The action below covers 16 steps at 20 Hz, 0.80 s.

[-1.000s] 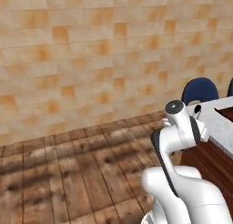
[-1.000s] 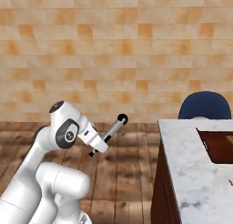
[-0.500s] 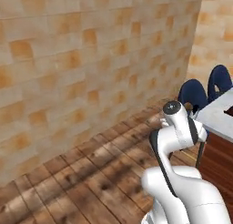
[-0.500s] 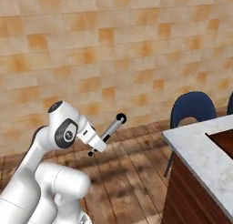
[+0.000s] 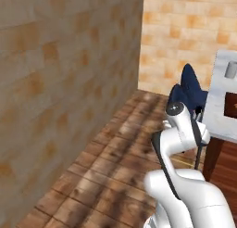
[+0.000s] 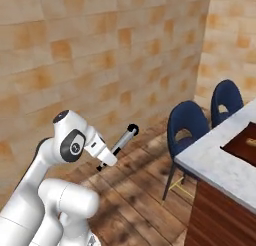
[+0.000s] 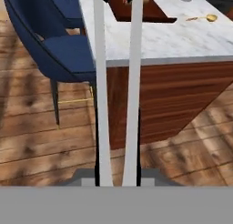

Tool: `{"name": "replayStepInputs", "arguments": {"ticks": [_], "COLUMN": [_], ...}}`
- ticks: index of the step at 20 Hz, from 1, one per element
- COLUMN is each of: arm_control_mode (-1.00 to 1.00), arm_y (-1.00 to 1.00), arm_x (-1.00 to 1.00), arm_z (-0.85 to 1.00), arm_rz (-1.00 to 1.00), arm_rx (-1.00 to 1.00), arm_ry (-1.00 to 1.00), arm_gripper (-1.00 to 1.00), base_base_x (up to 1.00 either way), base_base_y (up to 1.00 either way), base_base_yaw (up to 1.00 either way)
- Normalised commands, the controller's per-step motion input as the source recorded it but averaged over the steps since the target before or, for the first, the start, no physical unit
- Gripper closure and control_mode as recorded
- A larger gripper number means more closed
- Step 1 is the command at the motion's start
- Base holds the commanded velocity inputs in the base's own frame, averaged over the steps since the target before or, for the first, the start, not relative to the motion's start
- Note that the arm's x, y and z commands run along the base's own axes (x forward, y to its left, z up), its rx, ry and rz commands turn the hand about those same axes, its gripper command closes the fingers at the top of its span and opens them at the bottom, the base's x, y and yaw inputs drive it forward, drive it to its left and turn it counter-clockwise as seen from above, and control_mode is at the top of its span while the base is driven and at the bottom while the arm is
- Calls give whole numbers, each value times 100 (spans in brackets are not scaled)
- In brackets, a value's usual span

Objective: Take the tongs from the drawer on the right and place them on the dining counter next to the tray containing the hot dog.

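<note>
Change: whole scene has swung since a second ago — my base has turned, brick wall now runs down the left of the left base view and the room corner has come into sight; my arm sits in the same folded pose, tongs held as before.
Pincer: my pincer (image 7: 116,180) is closed on the tongs (image 7: 117,91), clamped at the end away from their dark knob; fingertips barely show at the bottom of the hand view.
Tongs: two pale grey arms run straight up the hand view, nearly parallel, with dark ends at the top edge. In the right base view they jut from my wrist as a slim grey rod (image 6: 119,144) angled up to the right, dark knob at the far end, above the wood floor (image 6: 130,190).
Dining counter: white-grey marbled surface (image 7: 182,38) on a reddish-brown panel base, ahead of the tongs in the hand view; at far right in both base views.
Tray: dark brown tray (image 7: 145,11) lies on the surface; tong ends overlap its near edge in the hand view. Hot dog: cannot make it out for certain.
Other items: gold spoon (image 7: 202,18) on the surface to the right of the tray; grey cup (image 5: 230,69) further along.
Chairs: blue chairs (image 6: 187,122) stand against the counter's left side.
</note>
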Motion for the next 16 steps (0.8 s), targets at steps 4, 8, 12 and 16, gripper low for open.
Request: {"name": "replayStepInputs", "arguments": {"ticks": [4, 8, 12, 16], "arm_control_mode": [100, 100, 100, 100], "arm_y": [0, 0, 0, 0], "arm_x": [0, 0, 0, 0], "arm_z": [0, 0, 0, 0], "arm_rz": [0, 0, 0, 0], "arm_rx": [0, 0, 0, 0], "arm_ry": [0, 0, 0, 0], "arm_gripper": [100, 100, 100, 100], "base_base_x": [100, 100, 100, 100], "base_base_y": [100, 100, 99, 98], "base_base_yaw": [-63, -65, -66, -66]}}
